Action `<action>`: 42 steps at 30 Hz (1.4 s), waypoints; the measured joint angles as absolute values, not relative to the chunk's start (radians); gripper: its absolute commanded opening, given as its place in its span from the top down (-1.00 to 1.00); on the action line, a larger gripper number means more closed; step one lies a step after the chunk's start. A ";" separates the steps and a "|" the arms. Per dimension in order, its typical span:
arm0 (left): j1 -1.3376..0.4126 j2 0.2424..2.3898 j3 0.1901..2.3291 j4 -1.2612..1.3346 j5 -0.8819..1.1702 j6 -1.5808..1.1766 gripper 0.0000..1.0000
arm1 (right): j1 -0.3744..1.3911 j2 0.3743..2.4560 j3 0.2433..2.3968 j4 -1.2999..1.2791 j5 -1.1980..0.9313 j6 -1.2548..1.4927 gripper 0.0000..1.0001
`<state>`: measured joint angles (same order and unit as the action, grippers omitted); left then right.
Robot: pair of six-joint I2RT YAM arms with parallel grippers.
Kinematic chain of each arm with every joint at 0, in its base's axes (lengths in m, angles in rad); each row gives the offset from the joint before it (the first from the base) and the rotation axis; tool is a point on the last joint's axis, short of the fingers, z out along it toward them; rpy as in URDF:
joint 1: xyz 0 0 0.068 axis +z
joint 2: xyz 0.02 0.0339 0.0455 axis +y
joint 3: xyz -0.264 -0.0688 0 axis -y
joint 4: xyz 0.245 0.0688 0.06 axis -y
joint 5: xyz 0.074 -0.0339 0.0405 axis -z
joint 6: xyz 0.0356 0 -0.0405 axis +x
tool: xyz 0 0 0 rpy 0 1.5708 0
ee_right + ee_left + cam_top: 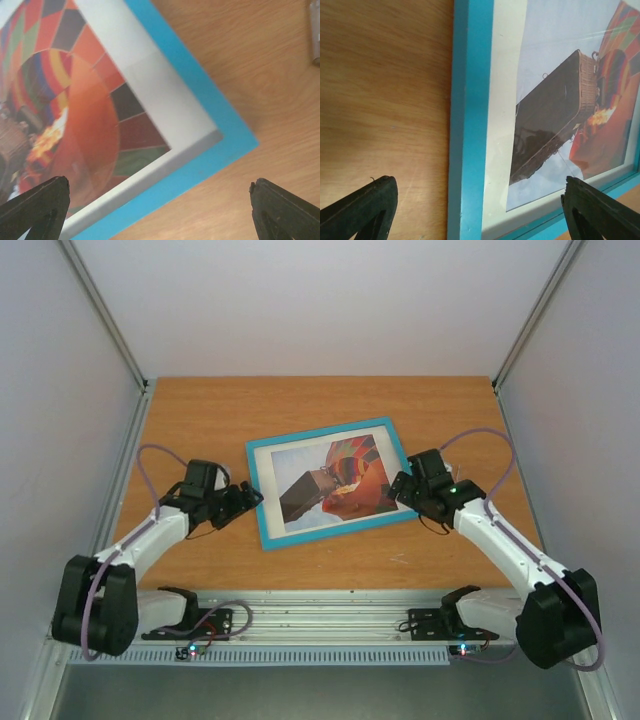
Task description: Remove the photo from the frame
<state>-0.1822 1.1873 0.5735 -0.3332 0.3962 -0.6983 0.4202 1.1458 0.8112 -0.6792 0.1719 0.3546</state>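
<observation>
The left pincer (247, 498) and the right pincer (399, 486) are both wide open and hold nothing; each sits at one side of the blue frame (262, 518), probably to grab it; the balloon photo (340, 480) lies inside, face up on the wooden table (200, 410).

A warm wooden table (200, 410) sits between plain pale walls (300, 300), with slim metal posts (105, 310) at the corners.

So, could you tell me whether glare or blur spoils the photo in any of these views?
Top external: even light, the photo reads clearly, no glare. Left wrist: faint reflective streaks cross it, yet legible. Right wrist: a slightly soft close-up, though the frame edge is distinct.
</observation>
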 measured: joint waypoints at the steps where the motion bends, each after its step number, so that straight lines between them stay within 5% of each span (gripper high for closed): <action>1: -0.201 1.211 0.591 -0.339 0.382 -0.690 -0.76 | 0.384 1.157 0.811 -0.677 0.153 0.317 -0.97; 12: -0.334 1.375 0.707 -0.421 0.184 -0.623 -0.53 | 0.138 1.385 0.857 -0.625 -0.054 -0.004 -0.57; 24: -0.390 1.502 0.757 -0.458 0.085 -0.591 -0.19 | 0.111 1.608 0.925 -0.579 -0.077 -0.131 -0.31; 30: -0.416 1.536 0.773 -0.454 0.082 -0.592 0.12 | 0.110 1.618 0.927 -0.574 -0.083 -0.141 -0.21; 34: -0.434 1.542 0.779 -0.455 0.081 -0.593 0.21 | 0.110 1.616 0.925 -0.573 -0.079 -0.142 0.05; 42: -0.478 1.542 0.785 -0.461 0.059 -0.607 0.35 | 0.101 1.607 0.915 -0.572 -0.083 -0.140 0.15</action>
